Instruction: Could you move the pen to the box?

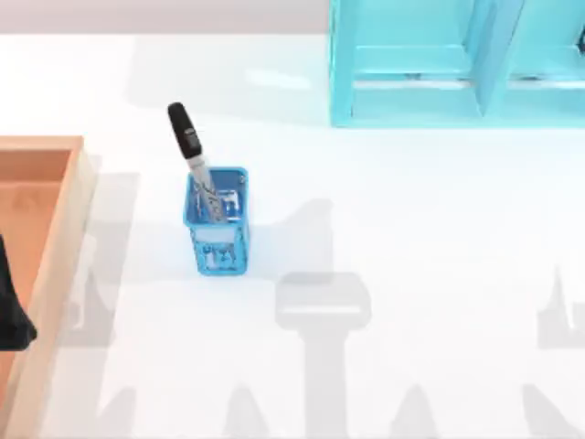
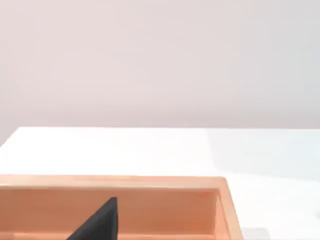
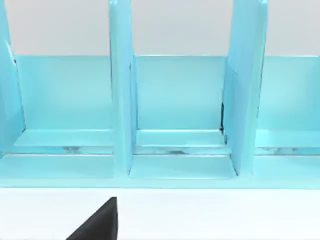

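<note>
progress: nothing done yet. the pen (image 1: 196,165) stands tilted in the cup (image 1: 218,222), black cap up and leaning toward the far left, barrel down inside the mesh.
remaining: grasp the pen, lift it clear of the cup, carry it left, set it in the box (image 1: 57,240); all steps are still to do, by my reading.
box: at the table's left edge, orange base and pale rim; the part of its floor that shows is bare in the top and left wrist views (image 2: 222,200).
left gripper: a dark piece at the left edge of the top view (image 1: 11,315), over the box, well apart from the pen; cannot tell how its fingers stand.
right gripper: a dark finger tip (image 3: 100,222) in the right wrist view, facing the shelf (image 3: 180,120); finger spacing cannot be told. the pen is well off from these fingers.
surroundings: the shelf stands at the far right of the table (image 1: 457,64), well apart from the cup.
obstacles: the cup wall surrounds the barrel, so the pen likely has to go up before going sideways; a sideways pull may tip the cup. the table between cup and box is open.
</note>
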`<action>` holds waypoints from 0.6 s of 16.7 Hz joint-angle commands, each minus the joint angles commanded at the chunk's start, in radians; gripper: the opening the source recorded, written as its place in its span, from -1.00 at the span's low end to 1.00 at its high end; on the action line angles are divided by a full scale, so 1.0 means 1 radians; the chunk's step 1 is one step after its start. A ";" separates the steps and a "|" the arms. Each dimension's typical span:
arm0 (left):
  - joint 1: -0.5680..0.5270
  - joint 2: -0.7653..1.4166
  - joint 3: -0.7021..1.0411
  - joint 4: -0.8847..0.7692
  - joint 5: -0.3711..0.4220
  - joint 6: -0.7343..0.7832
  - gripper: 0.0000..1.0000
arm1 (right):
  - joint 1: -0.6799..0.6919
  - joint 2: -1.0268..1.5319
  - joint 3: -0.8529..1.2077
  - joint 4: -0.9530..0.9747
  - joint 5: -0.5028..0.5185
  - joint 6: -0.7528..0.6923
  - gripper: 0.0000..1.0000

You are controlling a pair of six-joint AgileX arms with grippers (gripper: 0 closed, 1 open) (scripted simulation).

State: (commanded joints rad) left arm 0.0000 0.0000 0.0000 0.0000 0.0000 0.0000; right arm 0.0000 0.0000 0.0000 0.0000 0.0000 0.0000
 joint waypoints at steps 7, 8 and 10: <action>-0.004 0.160 0.044 0.152 0.077 -0.055 1.00 | 0.000 0.000 0.000 0.000 0.000 0.000 1.00; -0.005 0.224 0.058 0.207 0.104 -0.072 1.00 | 0.000 0.000 0.000 0.000 0.000 0.000 1.00; -0.009 0.383 0.087 0.329 0.168 -0.109 1.00 | 0.000 0.000 0.000 0.000 0.000 0.000 1.00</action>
State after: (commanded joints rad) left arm -0.0086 0.3830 0.0870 0.3294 0.1679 -0.1091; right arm 0.0000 0.0000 0.0000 0.0000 0.0000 0.0000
